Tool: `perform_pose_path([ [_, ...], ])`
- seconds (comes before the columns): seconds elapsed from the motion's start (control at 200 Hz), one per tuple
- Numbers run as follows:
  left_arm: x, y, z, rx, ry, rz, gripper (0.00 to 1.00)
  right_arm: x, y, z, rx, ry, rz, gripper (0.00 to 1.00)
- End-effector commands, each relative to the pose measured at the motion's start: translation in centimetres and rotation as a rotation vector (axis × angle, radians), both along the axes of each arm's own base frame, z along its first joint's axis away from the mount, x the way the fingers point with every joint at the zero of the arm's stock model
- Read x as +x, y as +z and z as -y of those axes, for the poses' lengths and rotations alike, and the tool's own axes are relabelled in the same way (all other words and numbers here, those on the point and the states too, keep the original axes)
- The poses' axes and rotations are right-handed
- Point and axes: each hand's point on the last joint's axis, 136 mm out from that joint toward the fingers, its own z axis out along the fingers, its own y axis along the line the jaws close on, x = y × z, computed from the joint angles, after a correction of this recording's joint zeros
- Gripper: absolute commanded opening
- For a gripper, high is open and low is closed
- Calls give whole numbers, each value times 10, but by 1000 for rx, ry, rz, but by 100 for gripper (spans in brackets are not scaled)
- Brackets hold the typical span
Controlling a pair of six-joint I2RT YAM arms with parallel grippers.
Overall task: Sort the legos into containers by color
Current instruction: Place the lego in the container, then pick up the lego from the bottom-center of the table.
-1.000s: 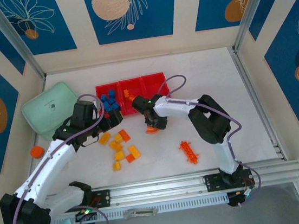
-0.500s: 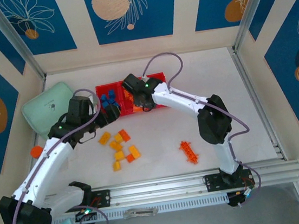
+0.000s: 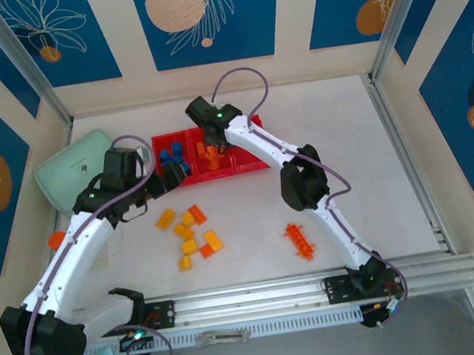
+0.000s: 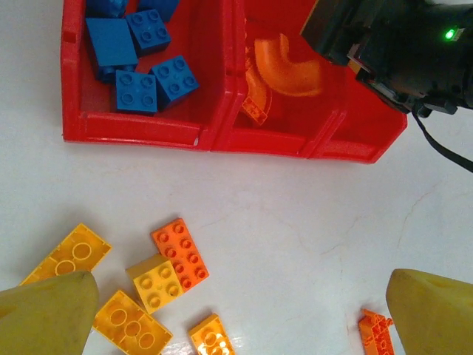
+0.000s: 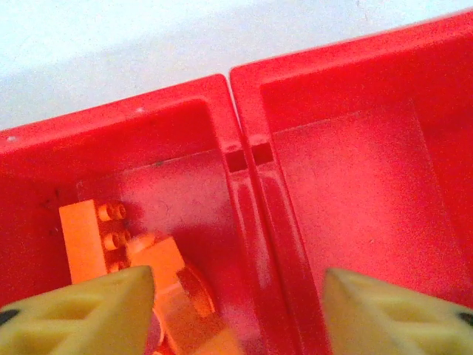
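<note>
Top view: right hand (image 3: 214, 146) went from the counter (image 3: 347, 155) up over the red tray (image 3: 237, 167), centre-left of frame, w/o its orange brick. Left wrist view: left hand (image 4: 240, 303) is open & empty above loose legos (image 4: 166, 270) at lower left; a curved orange piece (image 4: 288, 66) lies in the mid compartment. Right wrist view: right hand is open and empty, with orange pcs (image 5: 96, 237) at lower left, so I judge 1 more is sorted.

Left claw (image 4: 240, 314), right claw (image 5: 240, 310) — both agape

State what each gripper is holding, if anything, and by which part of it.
Nothing is held. The left gripper is open above loose legos; the right gripper is open over the red tray.
</note>
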Motion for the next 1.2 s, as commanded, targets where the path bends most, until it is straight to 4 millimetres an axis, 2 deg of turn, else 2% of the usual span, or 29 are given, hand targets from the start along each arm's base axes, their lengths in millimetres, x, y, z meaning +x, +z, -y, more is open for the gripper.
perform_pose_path([
  [0.0,2,10,1,-12,-13,17,99,-8,36,-2,-24,68,39,67],
  [0.125,2,9,7,-52,-24,18,99,-28,57,2,-10,114,56,72],
  [0.275,-4,4,16,-93,-52,12,99,-64,66,18,73,151,21,77],
  [0.47,-16,-5,26,-97,-85,2,99,-117,59,55,101,163,-80,85],
  [0.685,-33,-17,47,-94,-123,-12,99,-178,39,102,85,142,-183,91],
  [0.805,-43,-29,59,-88,-135,-27,99,-216,20,126,86,125,-275,93],
  [1.03,-56,-47,75,-88,-147,-58,99,-277,-14,148,129,130,-420,98],
  [1.195,-63,-54,82,-83,-144,-63,99,-307,-35,154,166,130,-503,99],
])
